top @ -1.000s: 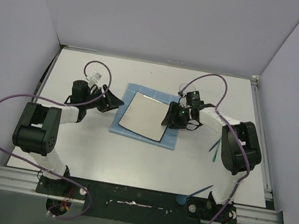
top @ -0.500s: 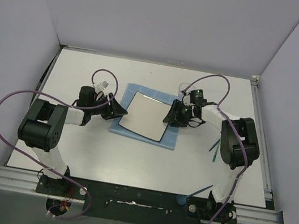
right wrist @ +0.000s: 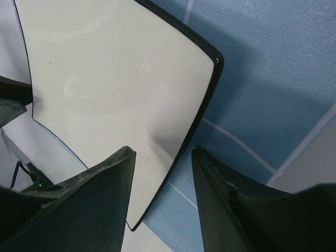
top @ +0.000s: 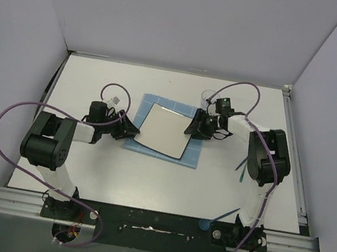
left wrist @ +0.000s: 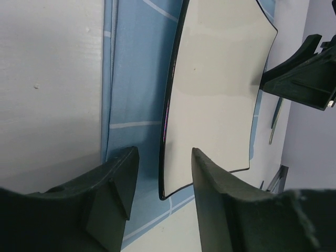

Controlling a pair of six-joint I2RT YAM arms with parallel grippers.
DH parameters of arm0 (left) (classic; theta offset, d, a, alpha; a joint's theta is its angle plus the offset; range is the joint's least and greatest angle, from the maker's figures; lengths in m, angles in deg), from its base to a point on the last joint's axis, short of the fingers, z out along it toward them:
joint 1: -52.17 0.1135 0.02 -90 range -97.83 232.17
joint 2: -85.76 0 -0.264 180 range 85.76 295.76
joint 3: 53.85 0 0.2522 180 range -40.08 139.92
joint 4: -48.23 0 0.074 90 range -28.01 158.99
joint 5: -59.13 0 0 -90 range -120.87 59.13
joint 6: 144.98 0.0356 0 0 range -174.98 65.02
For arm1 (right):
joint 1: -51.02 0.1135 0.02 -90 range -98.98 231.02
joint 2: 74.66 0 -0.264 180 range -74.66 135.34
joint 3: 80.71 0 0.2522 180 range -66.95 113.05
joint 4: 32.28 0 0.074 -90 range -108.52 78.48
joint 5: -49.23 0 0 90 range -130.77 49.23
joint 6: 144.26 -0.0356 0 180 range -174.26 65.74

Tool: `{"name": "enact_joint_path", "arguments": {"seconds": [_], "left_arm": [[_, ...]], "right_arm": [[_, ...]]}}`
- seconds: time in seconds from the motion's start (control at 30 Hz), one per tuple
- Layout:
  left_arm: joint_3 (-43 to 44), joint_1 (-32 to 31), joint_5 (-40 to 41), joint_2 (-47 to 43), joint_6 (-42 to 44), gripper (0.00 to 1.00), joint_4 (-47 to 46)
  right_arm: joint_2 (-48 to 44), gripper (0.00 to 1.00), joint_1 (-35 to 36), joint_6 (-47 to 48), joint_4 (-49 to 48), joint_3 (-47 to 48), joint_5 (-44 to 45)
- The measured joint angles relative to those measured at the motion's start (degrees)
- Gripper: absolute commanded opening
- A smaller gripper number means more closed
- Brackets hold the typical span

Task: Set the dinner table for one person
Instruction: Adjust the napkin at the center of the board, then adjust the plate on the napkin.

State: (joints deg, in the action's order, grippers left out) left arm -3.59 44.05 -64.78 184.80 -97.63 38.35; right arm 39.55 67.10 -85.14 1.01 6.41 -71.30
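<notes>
Your dinner table fills the workspace as a matte white top, and nothing on it has shifted in the last second. The arms are what moved. Your left arm has swung its forearm lower and further in, so the left gripper now sits at the near-left corner of the plate, where a second ago it hung further back along the placemat's left edge. Your right arm has drawn its wrist a little toward the far side, and the right gripper now stands at the plate's far-right edge. The blue grid placemat lies in the middle of the table as before. The square white plate with its dark rim rests on the placemat, in the same spot. In the left wrist view the left fingers stand apart with the plate's dark rim running up between them, unpinched, so that gripper is released. The right wrist view shows the same: the right fingers are spread, the plate's edge passes through the gap, and nothing is grasped. A thin teal utensil lies on the table just beside your right arm, unmoved.
</notes>
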Motion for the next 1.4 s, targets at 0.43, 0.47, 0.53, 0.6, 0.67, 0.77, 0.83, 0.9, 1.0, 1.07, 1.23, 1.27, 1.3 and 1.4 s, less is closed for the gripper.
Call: {"name": "enact_joint_path", "arguments": {"seconds": [0.43,0.47,0.53,0.6,0.67,0.77,0.83,0.9,1.0,1.07,1.23,1.27,1.3,1.4], "left_arm": [[1.4,-0.7,0.0,1.5,0.1,0.07,0.4],[1.4,-0.6,0.2,1.5,0.1,0.05,0.7],[1.5,-0.7,0.2,1.5,0.1,0.02,1.0],[1.7,-0.7,0.2,1.5,0.2,0.0,1.3],[1.8,-0.5,0.1,1.5,0.3,0.0,1.7],[1.9,-0.5,-0.1,1.5,0.4,0.0,2.2],[2.0,-0.5,-0.2,1.5,0.5,0.0,2.4],[2.2,-0.5,-0.2,1.5,0.8,0.0,2.7],[2.7,-0.6,-0.2,1.5,1.3,0.0,3.7],[3.2,-0.8,-0.2,1.5,1.9,0.0,4.7],[5.1,-1.4,0.5,1.3,4.4,0.0,8.5],[5.4,-1.6,0.9,1.2,4.9,0.0,9.3],[6.0,-1.9,1.3,1.0,5.7,0.0,10.4],[7.0,-2.6,2.4,0.9,7.1,0.0,12.1]], "right_arm": [[2.1,0.4,-0.5,-1.8,-0.7,1.5,-2.7],[2.4,0.38,-0.6,-1.9,-1.0,1.6,-2.9],[2.8,0.24,-0.9,-2.4,-1.4,1.7,-3.3],[3.2,0.04,-1.1,-2.3,-1.4,1.7,-3.2],[3.7,0.0,-1.6,-2.6,-1.7,1.7,-3.3],[4.0,0.0,-2.1,-4.1,-2.1,1.7,-4.0],[4.2,0.0,-2.2,-4.2,-2.5,1.7,-4.2],[4.2,0.0,-2.2,-4.2,-2.6,1.7,-4.4],[4.3,0.0,-2.2,-4.2,-2.7,1.7,-4.5],[4.3,0.0,-2.2,-4.2,-2.7,1.7,-4.6],[4.3,0.0,-2.2,-4.2,-2.6,1.8,-4.7],[4.3,0.0,-2.2,-4.2,-2.6,1.8,-4.7],[4.3,0.0,-2.2,-4.2,-2.6,1.9,-4.7],[4.5,0.0,-2.2,-4.2,-2.6,2.4,-4.2]]}}
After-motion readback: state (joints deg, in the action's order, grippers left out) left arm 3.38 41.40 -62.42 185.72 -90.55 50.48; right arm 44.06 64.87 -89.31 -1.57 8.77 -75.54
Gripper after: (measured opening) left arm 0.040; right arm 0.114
